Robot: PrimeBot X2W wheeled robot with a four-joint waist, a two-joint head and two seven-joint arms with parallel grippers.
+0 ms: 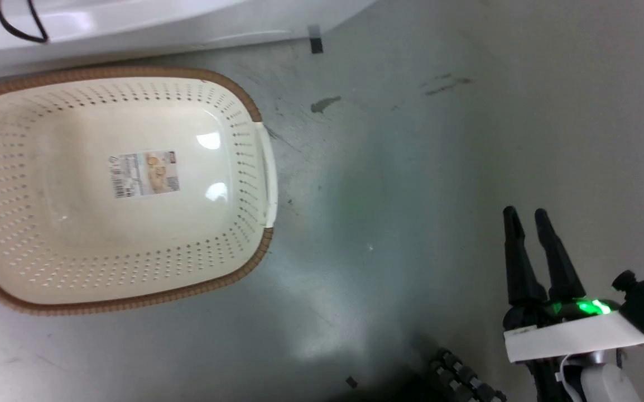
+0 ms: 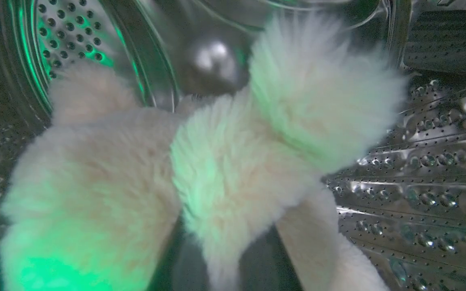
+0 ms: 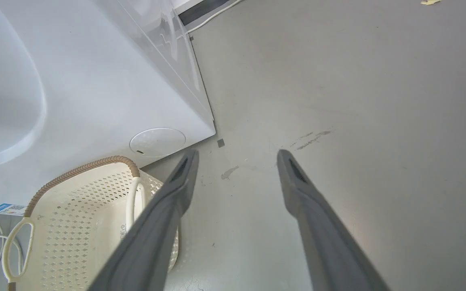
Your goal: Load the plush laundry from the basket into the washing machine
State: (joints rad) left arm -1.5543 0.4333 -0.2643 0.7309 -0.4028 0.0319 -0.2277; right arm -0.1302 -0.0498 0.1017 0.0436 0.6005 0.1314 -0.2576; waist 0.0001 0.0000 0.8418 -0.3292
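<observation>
Right fingers (image 3: 164, 220) apart, plush laundry (image 2: 233, 169) in drum (image 2: 418, 186)

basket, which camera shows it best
The head view: the basket sits almost whole, seen from above, label on its bottom. The right wrist view catches one end beside the washing machine, partly behind a finger of the right tool.

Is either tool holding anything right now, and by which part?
Right tool: open, nothing held. Plush bear sits inside the drum; the left tool grips it, but by which part cannot be told.
</observation>
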